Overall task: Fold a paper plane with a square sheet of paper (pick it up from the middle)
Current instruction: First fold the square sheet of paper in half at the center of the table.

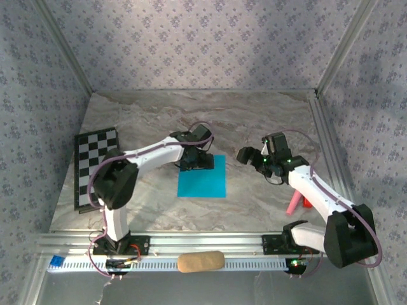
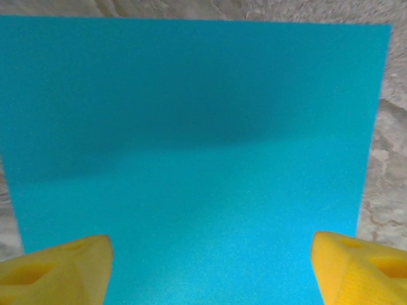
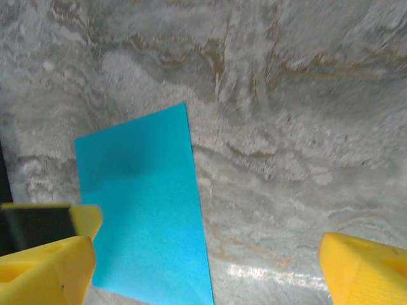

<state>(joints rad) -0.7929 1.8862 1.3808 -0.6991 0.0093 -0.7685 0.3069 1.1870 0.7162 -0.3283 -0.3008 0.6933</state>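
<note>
The square sheet of paper (image 1: 202, 179) is bright turquoise and lies flat and uncreased on the marble table, near its middle. The paper plane is out of view. My left gripper (image 1: 196, 160) hangs over the sheet's far edge. In the left wrist view the sheet (image 2: 191, 140) spreads under the open left gripper (image 2: 210, 273), whose yellow fingertips (image 2: 57, 270) stand wide apart with nothing between them. My right gripper (image 1: 249, 155) is to the right of the sheet, apart from it. It is open (image 3: 206, 267) above bare table.
A black-and-white checkered board (image 1: 95, 166) lies at the left. A pink stick (image 1: 294, 204) lies by the right arm's base. A tan oblong block (image 1: 200, 261) sits on the front rail. Patterned walls close in the table on three sides.
</note>
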